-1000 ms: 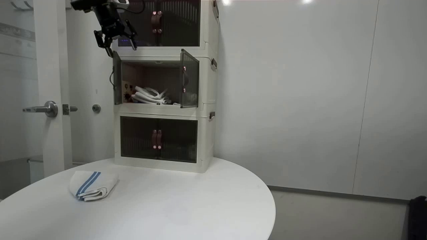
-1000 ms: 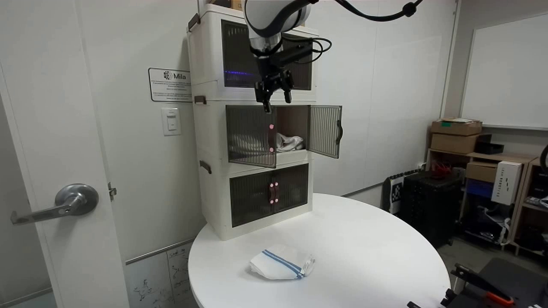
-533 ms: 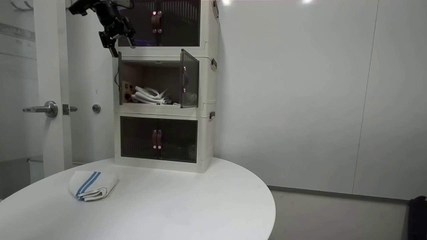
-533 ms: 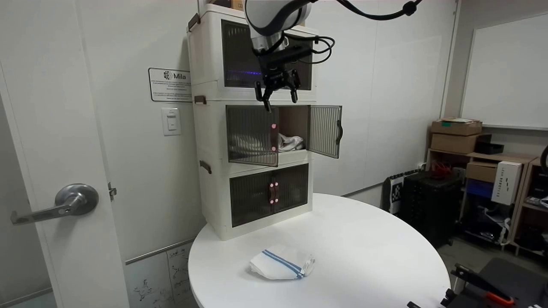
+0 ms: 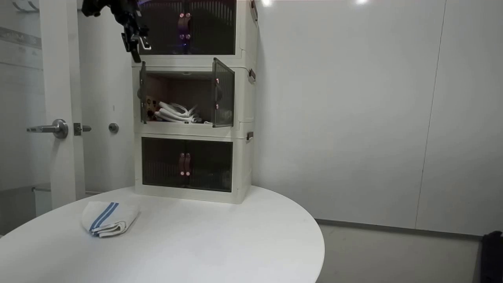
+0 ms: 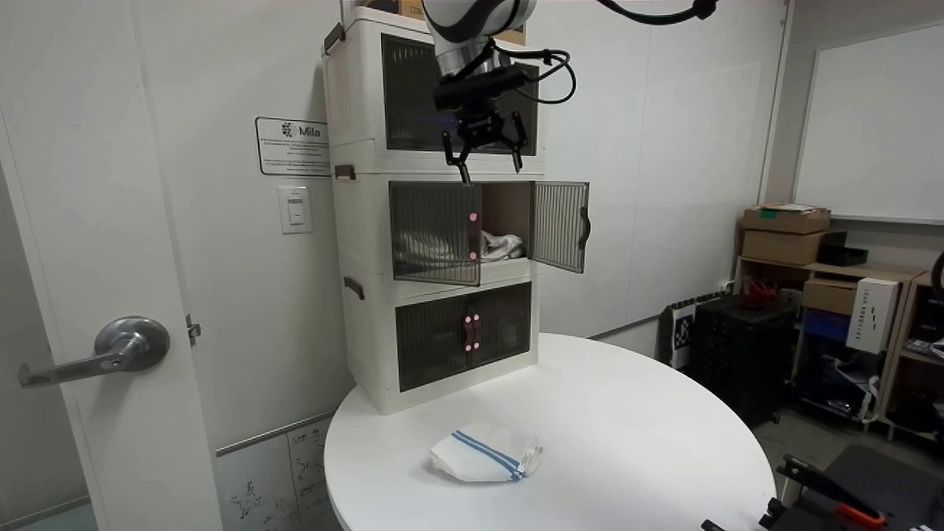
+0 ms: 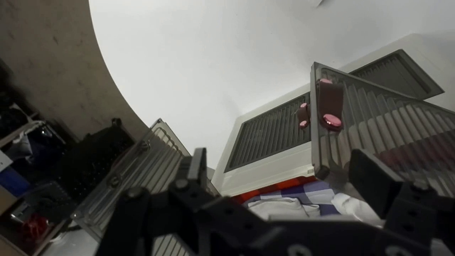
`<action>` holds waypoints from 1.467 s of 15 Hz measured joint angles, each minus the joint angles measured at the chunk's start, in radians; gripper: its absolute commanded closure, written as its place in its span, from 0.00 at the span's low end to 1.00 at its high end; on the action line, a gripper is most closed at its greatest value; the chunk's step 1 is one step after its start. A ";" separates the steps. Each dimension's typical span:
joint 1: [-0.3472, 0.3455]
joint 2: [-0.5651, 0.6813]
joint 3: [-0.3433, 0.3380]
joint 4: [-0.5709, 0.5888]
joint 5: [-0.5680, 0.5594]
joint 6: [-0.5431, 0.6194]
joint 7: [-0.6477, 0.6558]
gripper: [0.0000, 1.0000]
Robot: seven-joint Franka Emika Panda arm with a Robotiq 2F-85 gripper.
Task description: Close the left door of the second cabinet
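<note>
The middle cabinet of the stack has both doors open. Its left door (image 6: 435, 232), grey ribbed with a brown handle, stands ajar; it shows nearly edge-on in an exterior view (image 5: 143, 94) and at right in the wrist view (image 7: 384, 131). The right door (image 6: 560, 225) is swung wide; it also shows in an exterior view (image 5: 224, 94) and in the wrist view (image 7: 160, 156). My gripper (image 6: 492, 175) is open and empty, just above the left door's top edge, also in an exterior view (image 5: 142, 55) and the wrist view (image 7: 280, 160). Contact cannot be told.
White cloths (image 5: 177, 113) lie inside the middle cabinet. The upper cabinet (image 5: 210, 27) and lower cabinet (image 5: 186, 165) have shut doors. A folded blue-striped towel (image 6: 483, 453) lies on the round white table (image 6: 627, 442). A room door (image 6: 96, 295) stands at the left.
The left door has swung a little towards closed. My gripper has risen slightly and turned.
</note>
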 measured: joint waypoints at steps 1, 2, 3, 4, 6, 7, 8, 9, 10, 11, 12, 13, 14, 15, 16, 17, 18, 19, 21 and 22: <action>0.000 0.000 0.001 0.001 0.024 -0.010 0.015 0.00; 0.000 0.001 0.002 0.002 0.057 -0.018 0.015 0.00; 0.000 0.002 0.006 0.004 0.099 -0.026 0.014 0.00; 0.000 0.005 0.011 0.006 0.141 -0.035 0.013 0.00; 0.000 0.011 0.022 0.013 0.206 -0.042 0.013 0.00; 0.001 0.015 0.027 0.017 0.229 -0.042 0.013 0.00; 0.002 0.019 0.028 0.022 0.248 -0.042 0.016 0.00; 0.003 0.024 0.028 0.029 0.258 -0.042 0.036 0.00; 0.003 0.032 0.027 0.039 0.261 -0.042 0.063 0.00; 0.003 0.043 0.026 0.050 0.262 -0.042 0.091 0.00; 0.003 0.057 0.025 0.062 0.262 -0.041 0.116 0.00; 0.003 0.075 0.023 0.077 0.265 -0.036 0.145 0.00; 0.003 0.095 0.022 0.094 0.270 -0.026 0.177 0.00; 0.004 0.118 0.021 0.111 0.273 -0.009 0.209 0.00; 0.004 0.143 0.020 0.131 0.273 0.012 0.237 0.00; 0.006 0.168 0.019 0.152 0.273 0.033 0.258 0.00; 0.008 0.193 0.016 0.173 0.273 0.060 0.270 0.00; 0.011 0.216 0.013 0.193 0.269 0.093 0.272 0.00; 0.019 0.252 0.005 0.229 0.244 0.150 0.270 0.00; 0.020 0.265 0.004 0.242 0.220 0.172 0.265 0.00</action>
